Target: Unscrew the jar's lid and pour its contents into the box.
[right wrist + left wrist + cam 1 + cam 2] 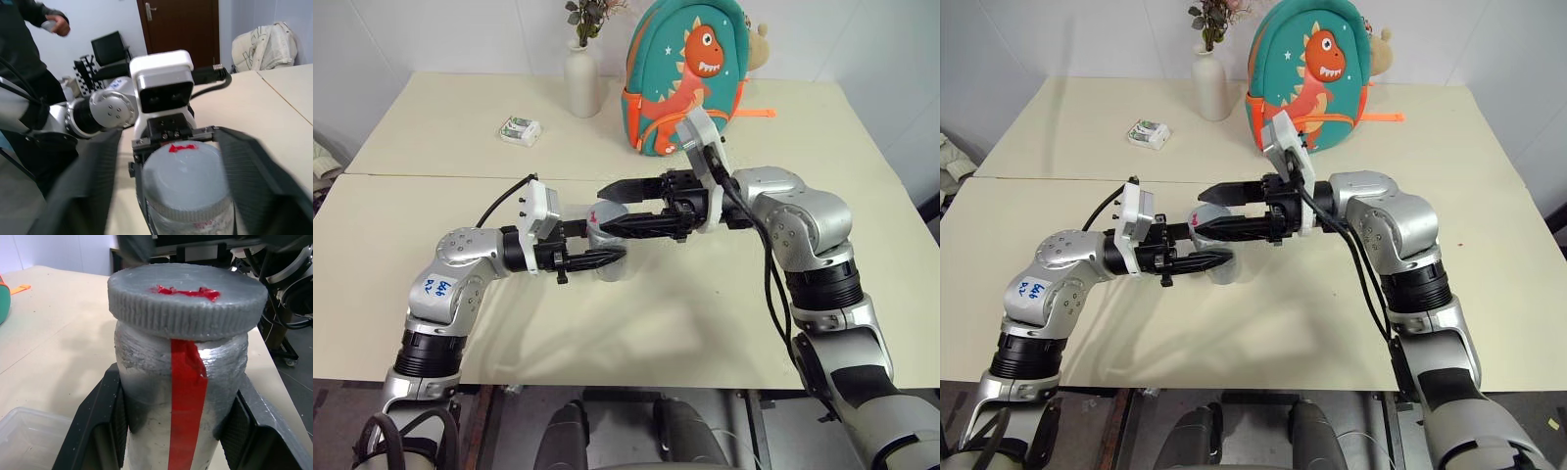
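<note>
Left claw clamps the jar; right claw (fingers parted) straddles its lid, untouching.

Head pair: high, looking forward and down over both arms onto the table; the two eyes share almost the whole scene, slightly offset sideways.

Left wrist: very close, looking along its fingers at the jar and lid.

Right wrist: close, facing the lid from the opposite side, with the left wrist's camera and a person behind.
</note>
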Available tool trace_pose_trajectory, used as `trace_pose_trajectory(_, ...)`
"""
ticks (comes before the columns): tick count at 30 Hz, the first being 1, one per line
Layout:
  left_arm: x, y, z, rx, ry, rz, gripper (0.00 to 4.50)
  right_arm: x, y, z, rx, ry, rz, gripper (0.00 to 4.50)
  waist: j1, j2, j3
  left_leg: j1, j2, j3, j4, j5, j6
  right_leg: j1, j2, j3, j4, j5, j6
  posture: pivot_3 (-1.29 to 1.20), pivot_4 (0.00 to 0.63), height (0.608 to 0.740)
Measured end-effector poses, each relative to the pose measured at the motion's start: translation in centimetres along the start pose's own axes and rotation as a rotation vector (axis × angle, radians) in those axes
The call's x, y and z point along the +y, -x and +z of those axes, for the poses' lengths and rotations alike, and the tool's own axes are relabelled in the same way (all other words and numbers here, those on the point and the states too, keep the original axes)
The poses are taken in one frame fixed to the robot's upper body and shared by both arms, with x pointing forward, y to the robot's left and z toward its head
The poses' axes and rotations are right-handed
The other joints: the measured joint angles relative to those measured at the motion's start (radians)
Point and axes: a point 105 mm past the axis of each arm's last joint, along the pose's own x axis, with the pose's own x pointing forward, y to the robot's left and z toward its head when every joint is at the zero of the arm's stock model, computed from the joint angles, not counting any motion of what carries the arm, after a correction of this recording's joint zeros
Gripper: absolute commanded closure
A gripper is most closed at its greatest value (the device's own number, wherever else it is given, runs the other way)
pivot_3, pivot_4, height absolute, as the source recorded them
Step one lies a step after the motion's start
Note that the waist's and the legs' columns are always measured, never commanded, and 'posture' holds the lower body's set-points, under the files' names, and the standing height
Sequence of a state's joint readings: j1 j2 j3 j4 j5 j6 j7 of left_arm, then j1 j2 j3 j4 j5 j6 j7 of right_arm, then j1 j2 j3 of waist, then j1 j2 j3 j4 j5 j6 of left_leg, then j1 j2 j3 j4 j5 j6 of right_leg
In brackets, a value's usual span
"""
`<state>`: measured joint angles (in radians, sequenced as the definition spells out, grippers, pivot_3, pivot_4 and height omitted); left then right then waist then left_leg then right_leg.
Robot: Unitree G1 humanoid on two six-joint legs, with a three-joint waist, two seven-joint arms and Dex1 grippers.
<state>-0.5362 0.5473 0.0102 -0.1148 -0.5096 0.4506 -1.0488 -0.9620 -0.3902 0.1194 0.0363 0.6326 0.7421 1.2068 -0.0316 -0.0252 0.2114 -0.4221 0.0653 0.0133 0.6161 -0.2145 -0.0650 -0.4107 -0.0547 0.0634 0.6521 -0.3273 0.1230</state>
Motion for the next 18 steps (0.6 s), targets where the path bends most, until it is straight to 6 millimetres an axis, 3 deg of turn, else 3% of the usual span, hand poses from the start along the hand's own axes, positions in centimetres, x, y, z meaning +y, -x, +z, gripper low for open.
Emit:
trace_pose_trajectory(1,0.0,0.0,0.0,0.000,0.000,0.000,2.49,0.0,0.0,0.0,0.002,0.006,-0.003,0.05,0.000,0.000,0.000,0.000,0.000,0.000,0.000,0.000,0.000,0.000,0.000,0.000,0.000,0.000,0.000,0.00,0.150,0.740)
trace_pose_trajectory(18,-0.1,-0.2,0.3,-0.006,-0.012,0.002,2.49,-0.3,-0.5,-1.4,0.080,0.050,-0.039,0.05,0.000,0.000,0.000,0.000,0.000,0.000,0.000,0.000,0.000,0.000,0.000,0.000,0.000,0.000,0.000,0.00,0.150,0.740)
